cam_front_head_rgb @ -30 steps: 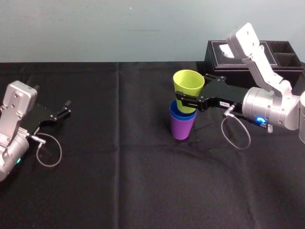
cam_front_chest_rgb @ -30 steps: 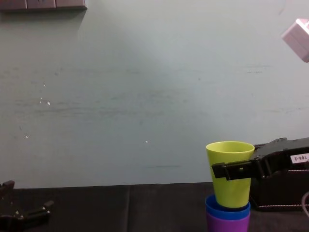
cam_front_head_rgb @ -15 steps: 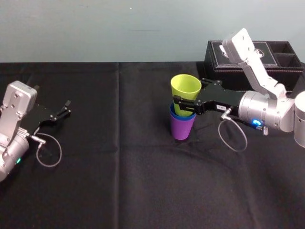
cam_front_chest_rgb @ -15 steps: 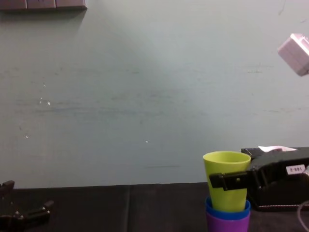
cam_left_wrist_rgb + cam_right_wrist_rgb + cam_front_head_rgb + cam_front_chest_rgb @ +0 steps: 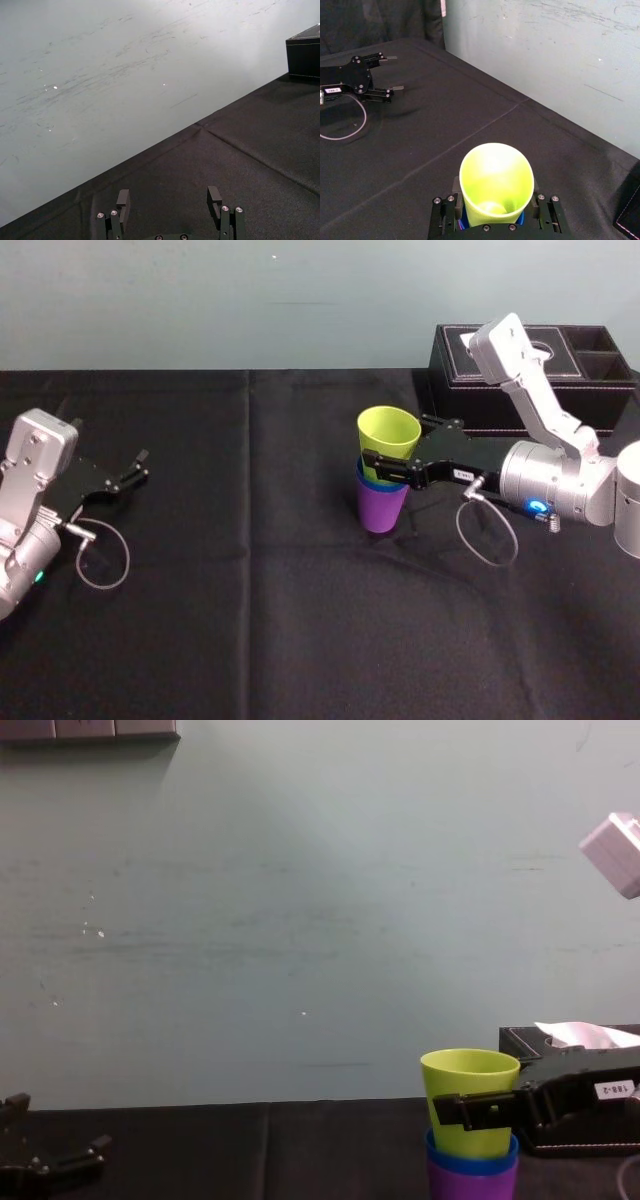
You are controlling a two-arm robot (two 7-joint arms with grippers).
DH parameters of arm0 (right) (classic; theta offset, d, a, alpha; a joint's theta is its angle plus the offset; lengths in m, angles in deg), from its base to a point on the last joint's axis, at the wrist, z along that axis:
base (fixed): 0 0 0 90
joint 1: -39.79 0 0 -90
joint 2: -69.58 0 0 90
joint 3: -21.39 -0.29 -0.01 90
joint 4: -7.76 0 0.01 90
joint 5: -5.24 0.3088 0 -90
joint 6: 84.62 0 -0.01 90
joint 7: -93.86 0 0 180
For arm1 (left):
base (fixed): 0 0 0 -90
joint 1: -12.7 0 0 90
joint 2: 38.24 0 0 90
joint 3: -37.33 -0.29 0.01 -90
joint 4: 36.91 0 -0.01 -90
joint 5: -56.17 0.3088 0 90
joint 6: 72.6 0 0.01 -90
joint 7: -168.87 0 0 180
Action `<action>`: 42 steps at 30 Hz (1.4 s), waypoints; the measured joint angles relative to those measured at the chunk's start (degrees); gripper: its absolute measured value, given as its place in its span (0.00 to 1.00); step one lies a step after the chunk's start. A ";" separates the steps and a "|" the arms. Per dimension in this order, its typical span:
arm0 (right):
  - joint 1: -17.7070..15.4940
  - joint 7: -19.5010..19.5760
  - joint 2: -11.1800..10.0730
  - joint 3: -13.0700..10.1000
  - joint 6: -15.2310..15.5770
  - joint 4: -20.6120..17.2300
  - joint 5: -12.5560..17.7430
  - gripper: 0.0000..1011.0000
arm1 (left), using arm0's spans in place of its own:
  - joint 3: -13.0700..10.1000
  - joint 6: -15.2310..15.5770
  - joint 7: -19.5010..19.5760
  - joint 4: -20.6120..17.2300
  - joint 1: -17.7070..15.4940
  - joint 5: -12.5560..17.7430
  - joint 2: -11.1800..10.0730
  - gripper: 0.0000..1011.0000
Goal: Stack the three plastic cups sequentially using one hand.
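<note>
At right of centre, yellow-green cup (image 5: pixel 388 430) pinched by right gripper (image 5: pixel 393 452), lowered partway into blue cup (image 5: pixel 472 1153) nested in purple cup (image 5: pixel 381 508), apparently completing the stack; left gripper (image 5: pixel 140 466) parked aside, fingers spread.

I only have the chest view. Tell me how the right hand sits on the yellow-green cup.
Observer: The right wrist view shows the right hand with one finger on each side of the yellow-green cup, closed on its wall below the rim.
Operator: Now report the left hand.
Observer: In the left wrist view the left hand is open with nothing between its fingers. The head view places it low over the black cloth at the table's left side, far from the cups.
</note>
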 joint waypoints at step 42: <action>-3.38 2.35 -0.65 -2.82 -3.33 -3.30 1.08 0.99 | 0.00 0.00 0.00 0.00 0.00 0.00 0.00 1.00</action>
